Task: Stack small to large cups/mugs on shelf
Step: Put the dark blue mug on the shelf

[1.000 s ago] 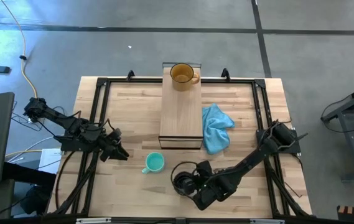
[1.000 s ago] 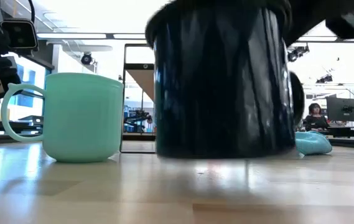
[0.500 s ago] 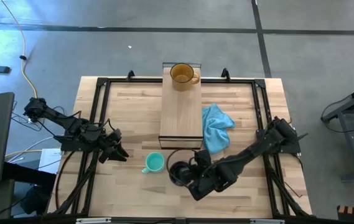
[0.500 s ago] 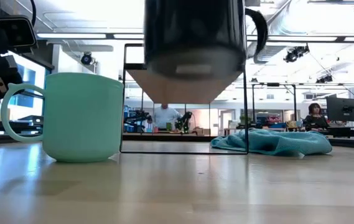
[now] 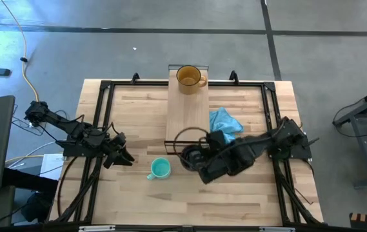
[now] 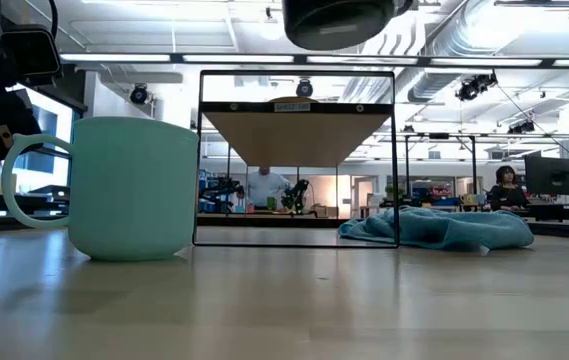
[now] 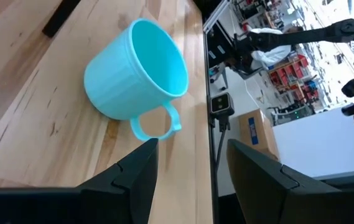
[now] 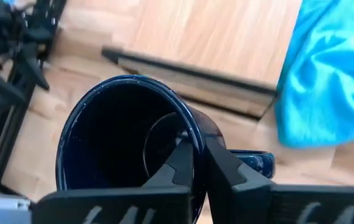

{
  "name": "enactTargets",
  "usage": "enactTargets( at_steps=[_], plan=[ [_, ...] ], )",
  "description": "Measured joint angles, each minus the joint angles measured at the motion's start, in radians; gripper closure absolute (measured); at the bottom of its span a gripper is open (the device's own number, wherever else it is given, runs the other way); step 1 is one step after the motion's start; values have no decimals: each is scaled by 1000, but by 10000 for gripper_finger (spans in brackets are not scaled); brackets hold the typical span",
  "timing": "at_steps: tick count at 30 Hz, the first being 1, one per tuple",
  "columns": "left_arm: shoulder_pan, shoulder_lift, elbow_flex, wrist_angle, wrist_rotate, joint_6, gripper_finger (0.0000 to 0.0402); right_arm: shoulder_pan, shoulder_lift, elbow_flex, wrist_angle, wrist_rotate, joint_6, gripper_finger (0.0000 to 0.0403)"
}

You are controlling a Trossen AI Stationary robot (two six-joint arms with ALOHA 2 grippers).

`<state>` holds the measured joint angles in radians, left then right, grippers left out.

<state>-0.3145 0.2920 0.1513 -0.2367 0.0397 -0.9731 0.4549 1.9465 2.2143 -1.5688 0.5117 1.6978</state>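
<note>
Holding my right gripper (image 8: 198, 163) clenched on the black mug's (image 5: 189, 156) rim, raised at the shelf's (image 5: 188, 106) near end, frame centre. Left gripper (image 7: 186, 165) released, left side, by teal mug (image 5: 160, 169). Low view crops the black mug.

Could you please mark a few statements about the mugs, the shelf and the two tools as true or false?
1. The right tool holds the black mug by its rim. True.
2. The yellow mug stands on the shelf. True.
3. The teal mug is on the shelf. False: it stands on the table.
4. The blue cloth lies inside the yellow mug. False: it lies on the table beside the shelf.
5. The left tool grips the teal mug. False: it is open, short of it.
</note>
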Motion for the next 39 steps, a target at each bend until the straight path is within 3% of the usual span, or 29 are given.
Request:
enactTargets(
  at_steps=[21,39],
  plan=[
    [0,0,0,2,2,0,222,-282,0,96,4,32,-335,403],
    [0,0,0,2,5,-1,222,-462,0,96,69,-47,-516,403]
  ],
)
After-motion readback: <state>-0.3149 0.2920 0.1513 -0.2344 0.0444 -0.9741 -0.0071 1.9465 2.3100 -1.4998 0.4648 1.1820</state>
